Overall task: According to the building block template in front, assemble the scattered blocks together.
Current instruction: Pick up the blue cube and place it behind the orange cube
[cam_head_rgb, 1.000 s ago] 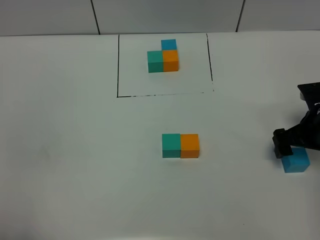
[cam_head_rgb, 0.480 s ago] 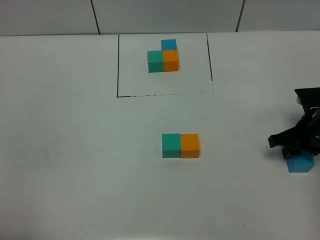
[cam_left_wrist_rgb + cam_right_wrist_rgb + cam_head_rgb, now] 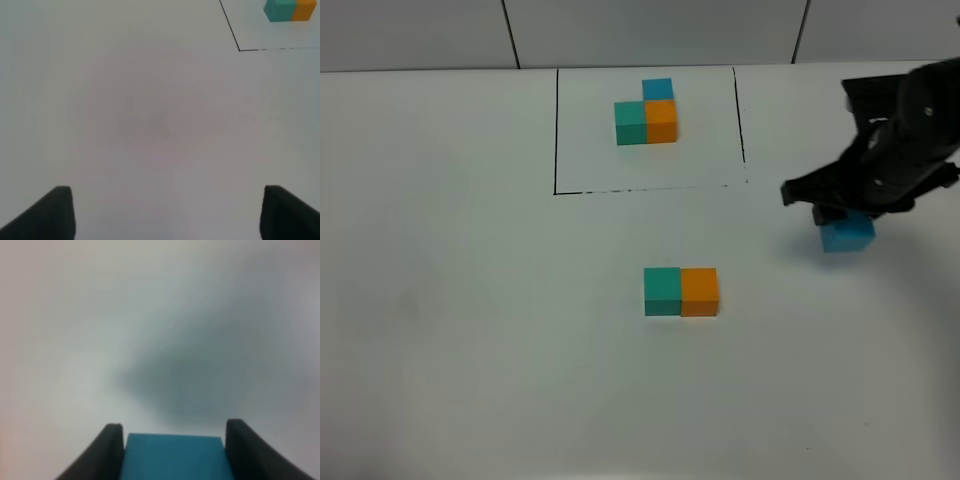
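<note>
Right gripper (image 3: 840, 214): jaws pinching the plain matte blue cube (image 3: 848, 234). The cube sits squarely between the two black fingers (image 3: 102, 455) and fills the gap.

Left gripper (image 3: 167, 215): jaws spread, nothing between them, bare white tabletop (image 3: 150, 125) beneath.

The plain teal-green cube (image 3: 662, 291) and plain orange cube (image 3: 700, 291) lie touching side by side, well apart from the right jaws, toward the left arm's side.

The black-bordered L-shaped template of teal, orange and blue cubes (image 3: 647, 112) stands well apart from both pairs of jaws, far ahead of the left ones.
</note>
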`<state>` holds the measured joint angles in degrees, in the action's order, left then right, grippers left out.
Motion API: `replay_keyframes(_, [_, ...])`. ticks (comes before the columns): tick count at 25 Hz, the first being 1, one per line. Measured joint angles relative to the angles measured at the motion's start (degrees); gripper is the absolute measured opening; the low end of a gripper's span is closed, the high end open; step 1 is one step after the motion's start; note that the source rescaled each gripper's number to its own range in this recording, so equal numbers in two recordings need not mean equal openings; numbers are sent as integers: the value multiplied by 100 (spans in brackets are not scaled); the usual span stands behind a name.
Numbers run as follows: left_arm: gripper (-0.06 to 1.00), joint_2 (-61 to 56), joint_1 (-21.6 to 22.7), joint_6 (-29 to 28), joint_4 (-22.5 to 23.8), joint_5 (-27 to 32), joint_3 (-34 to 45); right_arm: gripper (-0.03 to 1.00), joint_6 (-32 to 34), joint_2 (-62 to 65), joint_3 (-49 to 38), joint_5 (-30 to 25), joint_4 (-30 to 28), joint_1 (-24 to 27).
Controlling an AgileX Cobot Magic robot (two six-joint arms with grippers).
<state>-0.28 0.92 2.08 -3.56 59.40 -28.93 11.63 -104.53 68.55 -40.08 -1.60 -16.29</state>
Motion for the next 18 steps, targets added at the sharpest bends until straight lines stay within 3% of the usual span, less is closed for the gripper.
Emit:
replay_keyframes(4, [68, 0, 0, 0, 0, 0, 0, 3, 560, -646, 1032, -441, -128, -580])
replay_keyframes(10, [68, 0, 0, 0, 0, 0, 0, 3, 727, -1773, 2314, -768, -122, -1215])
replay_keyframes(18, [68, 0, 0, 0, 0, 0, 0, 3, 1007, -2308, 2857, -879, -21, -1477])
